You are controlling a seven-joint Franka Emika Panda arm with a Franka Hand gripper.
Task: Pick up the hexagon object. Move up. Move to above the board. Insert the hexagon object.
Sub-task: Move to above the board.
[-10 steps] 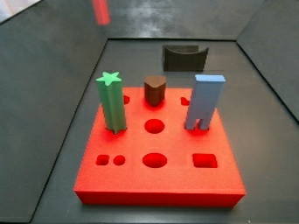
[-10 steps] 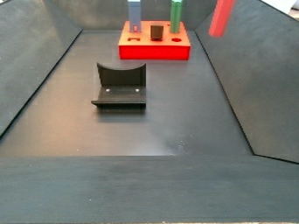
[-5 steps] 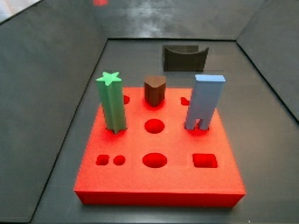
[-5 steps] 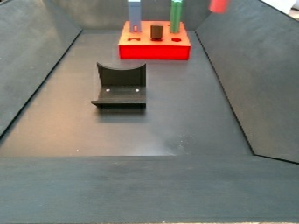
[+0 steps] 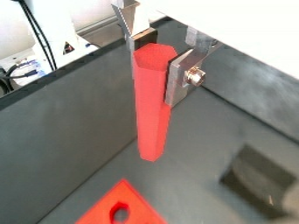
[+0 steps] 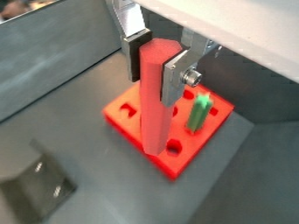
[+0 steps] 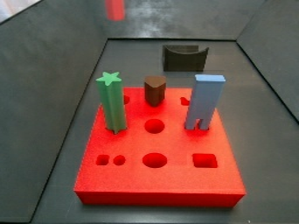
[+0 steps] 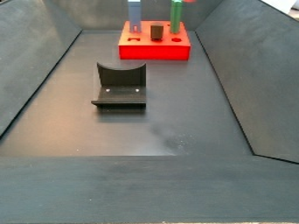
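Note:
My gripper is shut on the hexagon object, a tall salmon-red rod that hangs down from between the silver fingers. In a wrist view the gripper holds the rod high above the board, a bright red slab with shaped holes. In a side view only the rod's blurred lower end shows at the top edge, far behind the board; the gripper is out of view there. In a side view the board stands at the far end, and only the rod's tip shows at the top edge; the gripper is out of view.
On the board stand a green star-topped post, a short dark brown peg and a blue piece. The dark fixture stands on the floor mid-bin, also behind the board. Grey walls enclose the bin.
The rod has risen almost out of the top edge of one side view. In the other its lower end has shifted right along the top edge.

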